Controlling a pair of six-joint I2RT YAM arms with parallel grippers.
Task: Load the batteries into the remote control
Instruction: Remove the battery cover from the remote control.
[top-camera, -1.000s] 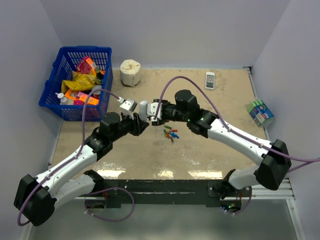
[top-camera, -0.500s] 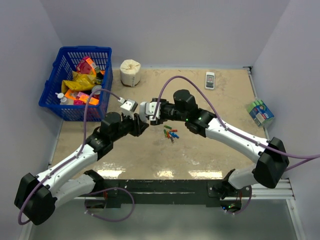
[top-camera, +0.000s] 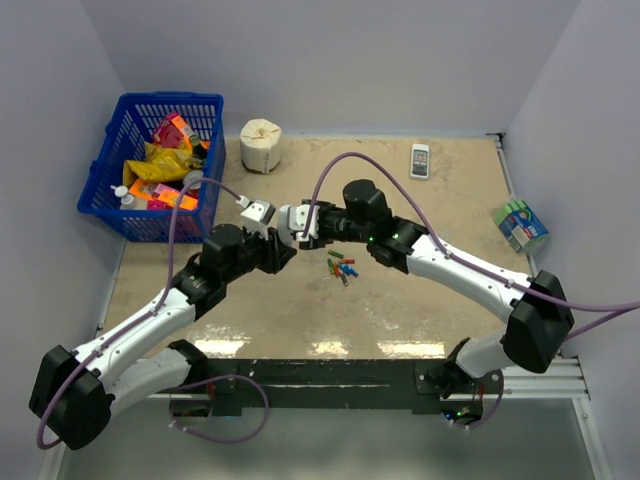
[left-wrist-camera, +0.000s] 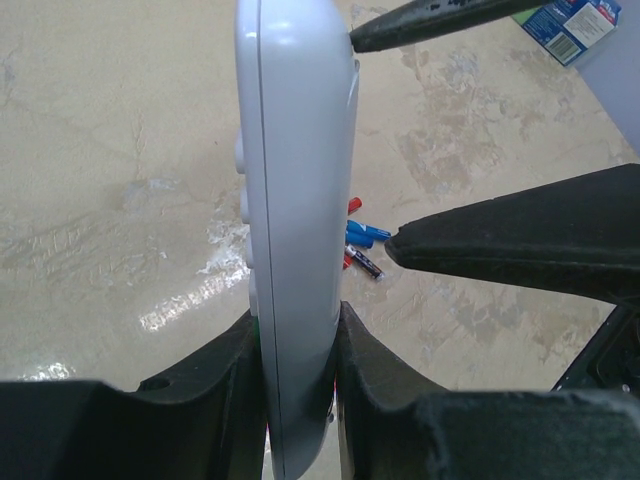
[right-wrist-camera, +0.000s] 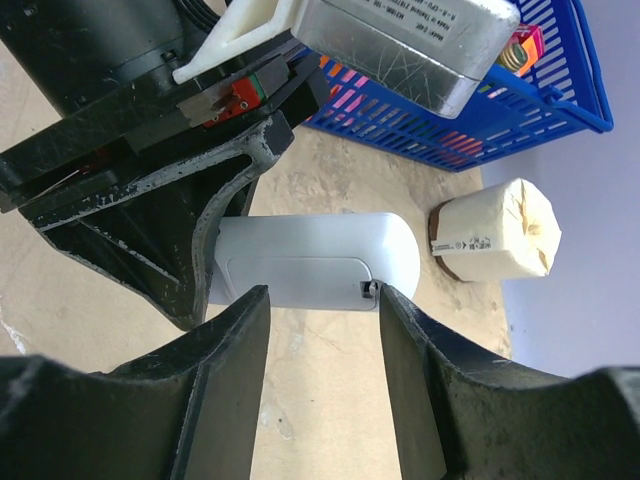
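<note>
White remote control (left-wrist-camera: 295, 200) sits clamped on edge in your left gripper (left-wrist-camera: 297, 370), mid-frame — your right gripper (right-wrist-camera: 322, 292) holds its fingers apart at the remote's back. Batteries (top-camera: 341, 267) lie just lower right.

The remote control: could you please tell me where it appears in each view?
Top external: remote control near centre.
Left wrist: remote control at centre, upright and edge-on.
Right wrist: remote control at centre, sideways, plain back showing.
Shared landmark: the left hand gripping its end.
</note>
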